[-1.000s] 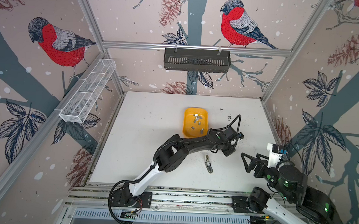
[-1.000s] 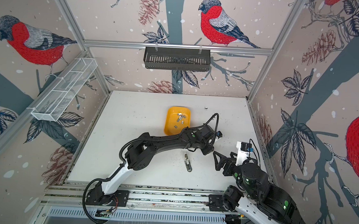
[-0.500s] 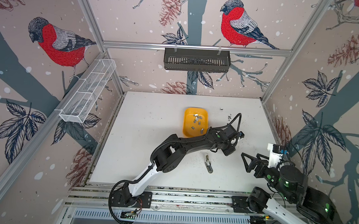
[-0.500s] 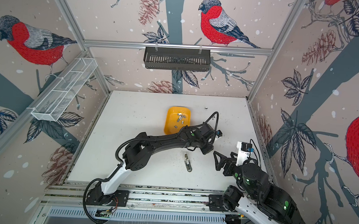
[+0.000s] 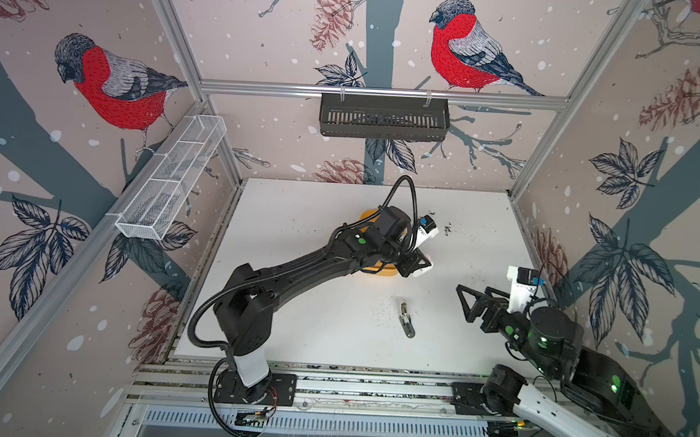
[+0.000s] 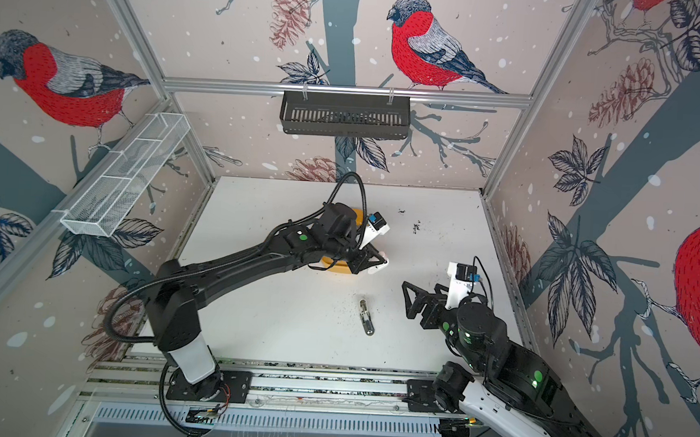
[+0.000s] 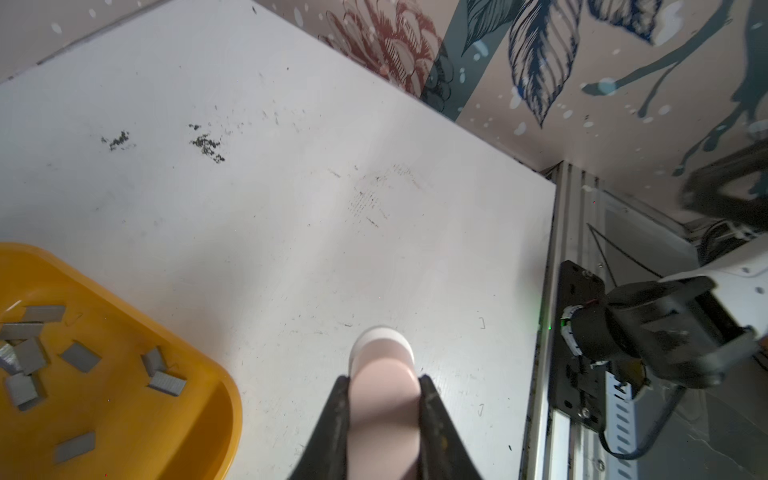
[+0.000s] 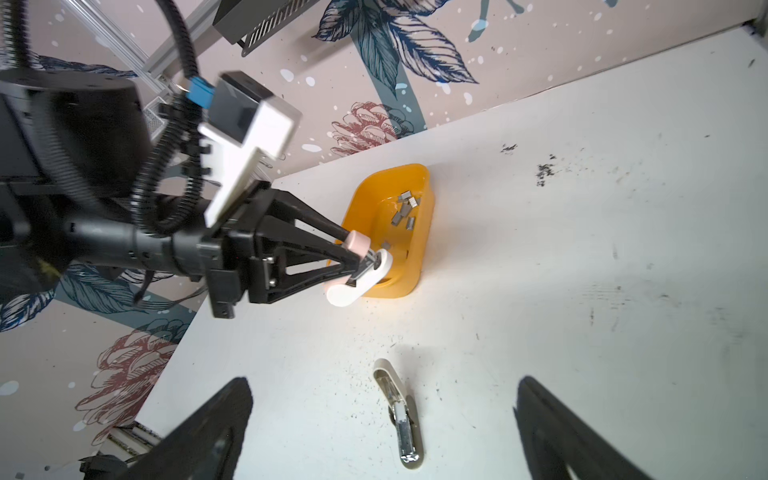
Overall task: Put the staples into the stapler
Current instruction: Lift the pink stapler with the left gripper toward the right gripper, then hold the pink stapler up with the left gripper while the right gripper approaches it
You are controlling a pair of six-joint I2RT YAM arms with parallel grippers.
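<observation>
Early stage, w/ left fingers (image 7: 330, 432) pinching the pink stapler (image 5: 421, 269) at approx 4 o'clock of the yellow tray (image 5: 378, 272), staples (image 7: 79, 356) loose inside it, apparently none loaded yet, right fingers (image 8: 216, 428) spread, empty.

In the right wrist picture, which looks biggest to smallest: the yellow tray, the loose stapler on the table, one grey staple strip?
1. yellow tray
2. loose stapler, though it is nearer the camera, which flatters it
3. staple strip, by far the smallest
</observation>
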